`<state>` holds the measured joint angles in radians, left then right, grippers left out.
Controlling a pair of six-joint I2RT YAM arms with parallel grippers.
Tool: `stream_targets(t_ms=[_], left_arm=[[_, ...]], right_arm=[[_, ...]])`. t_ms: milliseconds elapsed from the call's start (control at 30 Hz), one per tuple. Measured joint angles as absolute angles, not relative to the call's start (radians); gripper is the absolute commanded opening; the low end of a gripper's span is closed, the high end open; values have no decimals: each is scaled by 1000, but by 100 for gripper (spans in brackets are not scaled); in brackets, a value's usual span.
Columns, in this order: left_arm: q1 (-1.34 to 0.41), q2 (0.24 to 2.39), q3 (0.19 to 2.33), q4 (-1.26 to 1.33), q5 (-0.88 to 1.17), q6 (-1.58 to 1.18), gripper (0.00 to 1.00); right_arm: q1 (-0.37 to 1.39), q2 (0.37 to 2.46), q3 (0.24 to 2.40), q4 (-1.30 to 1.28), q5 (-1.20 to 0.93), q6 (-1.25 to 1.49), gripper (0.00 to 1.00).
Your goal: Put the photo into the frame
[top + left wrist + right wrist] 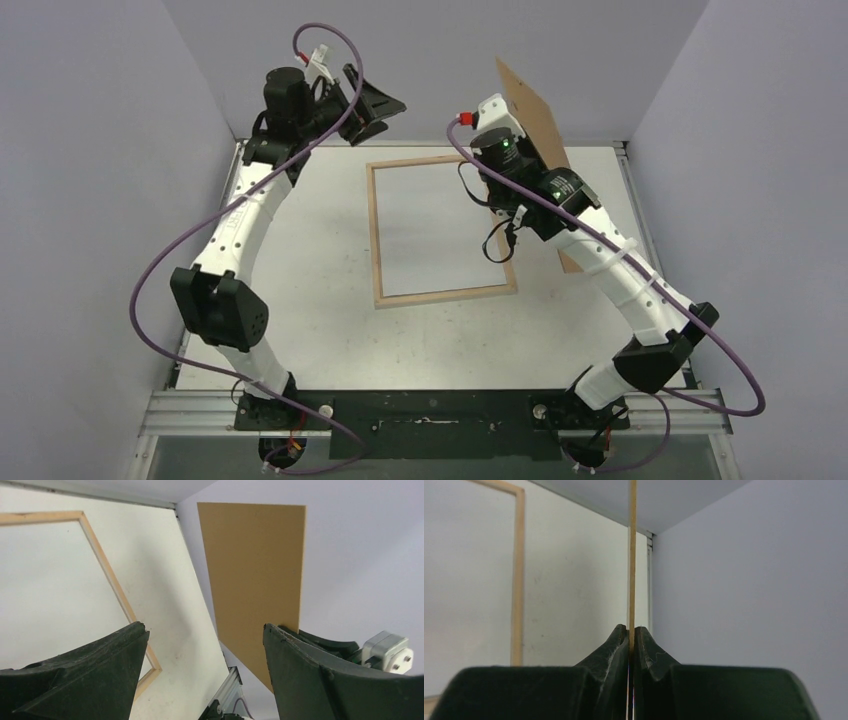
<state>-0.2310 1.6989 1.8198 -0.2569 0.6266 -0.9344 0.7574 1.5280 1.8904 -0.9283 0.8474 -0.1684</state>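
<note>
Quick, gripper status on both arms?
The left gripper: open, holding nothing.
The right gripper: shut on the brown board, held up off the table.

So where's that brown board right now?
The brown board is held upright on the right of the overhead view, pinched edge-on in the right arm's jaws, just right of the frame lying flat on the table.

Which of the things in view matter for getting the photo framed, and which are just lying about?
Belongs to the job:
- frame, flat on the table, bare-wood side up
- left gripper, open and empty
- the photo, the brown board pinched edge-on in the right gripper, held upright

Not the job's own:
- nothing in view
</note>
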Motion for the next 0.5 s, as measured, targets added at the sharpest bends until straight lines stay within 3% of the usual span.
stream_targets(t_ms=[300, 500], left_arm=[[-234, 1802, 1820, -268, 617, -936, 83], [-237, 1849, 1811, -265, 619, -935, 83]], right_arm=[[693, 1509, 1520, -860, 836, -172, 0], [694, 1509, 1416, -845, 791, -111, 0]])
